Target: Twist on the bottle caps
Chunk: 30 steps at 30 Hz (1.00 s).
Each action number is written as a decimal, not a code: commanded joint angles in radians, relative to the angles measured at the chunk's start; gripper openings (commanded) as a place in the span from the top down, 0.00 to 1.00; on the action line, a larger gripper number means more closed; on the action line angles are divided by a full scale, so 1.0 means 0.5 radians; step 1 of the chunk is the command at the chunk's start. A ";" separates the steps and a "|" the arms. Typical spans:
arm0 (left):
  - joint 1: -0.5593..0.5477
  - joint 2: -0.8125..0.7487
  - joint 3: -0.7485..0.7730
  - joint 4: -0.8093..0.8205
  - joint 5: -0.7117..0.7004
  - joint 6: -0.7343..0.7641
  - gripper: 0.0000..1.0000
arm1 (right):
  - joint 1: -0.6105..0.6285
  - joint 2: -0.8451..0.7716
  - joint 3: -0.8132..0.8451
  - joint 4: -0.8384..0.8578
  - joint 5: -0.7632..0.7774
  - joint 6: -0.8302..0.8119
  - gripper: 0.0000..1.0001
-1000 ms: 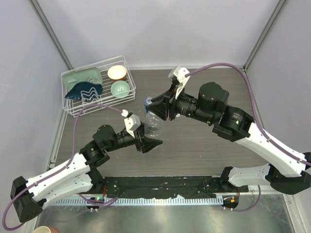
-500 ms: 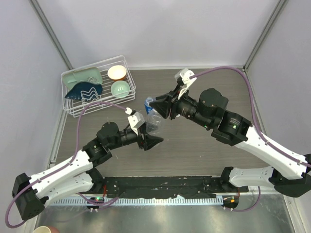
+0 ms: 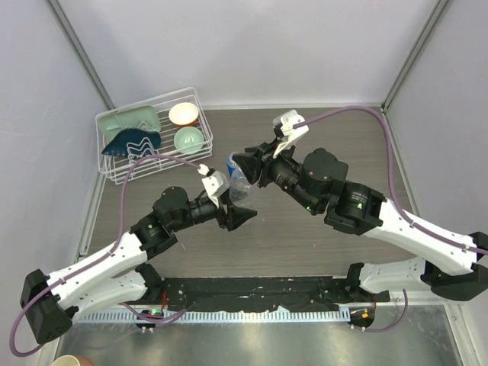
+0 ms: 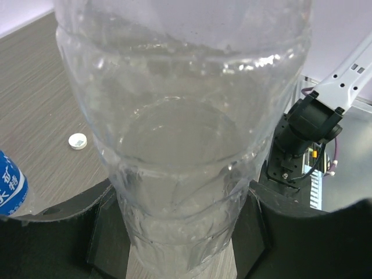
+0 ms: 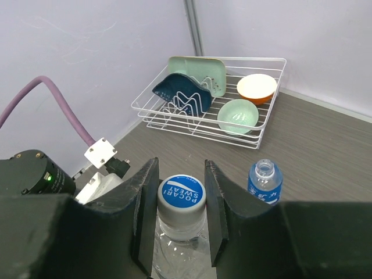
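Observation:
My left gripper [image 3: 232, 213] is shut on the lower body of the plain clear bottle [image 3: 241, 191] and holds it upright; the bottle fills the left wrist view [image 4: 180, 116]. My right gripper [image 5: 181, 197] is shut on the blue-topped white cap [image 5: 182, 195] sitting on that bottle's neck. In the top view the right gripper [image 3: 248, 169] is over the bottle's top. The blue-label bottle [image 5: 265, 181] stands uncapped on the table just behind, also in the top view [image 3: 234, 162]. A second small white cap [image 4: 77, 141] lies loose on the table.
A white wire dish rack [image 3: 145, 102] stands at the back left with a green dish, a blue dish, a cream bowl [image 3: 184, 113] and a green bowl [image 3: 188, 139]. It also shows in the right wrist view [image 5: 256, 58]. Grey walls enclose the table.
The right wrist has turned around the bottle top and its arm has shifted slightly. The left arm has moved slightly toward the back with the bottle.

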 commanded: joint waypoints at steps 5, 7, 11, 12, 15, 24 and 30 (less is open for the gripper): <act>0.053 0.003 0.292 0.432 -0.299 0.050 1.00 | 0.220 0.211 0.012 -0.450 0.259 0.049 0.97; 0.053 0.003 0.292 0.435 -0.311 0.062 1.00 | 0.238 0.205 0.009 -0.450 0.281 0.030 0.97; 0.056 -0.006 0.280 0.432 -0.318 0.062 1.00 | 0.257 0.178 0.009 -0.444 0.275 -0.010 0.90; 0.056 -0.009 0.277 0.429 -0.315 0.062 1.00 | 0.257 0.175 0.012 -0.441 0.253 -0.037 0.87; 0.063 -0.024 0.262 0.414 -0.290 0.068 1.00 | 0.260 0.178 0.055 -0.474 0.207 -0.092 0.78; 0.063 -0.033 0.265 0.273 -0.097 0.093 1.00 | 0.260 0.251 0.233 -0.603 0.118 -0.200 0.64; 0.069 -0.036 0.262 0.236 -0.109 0.083 1.00 | 0.263 0.242 0.227 -0.603 0.124 -0.212 0.57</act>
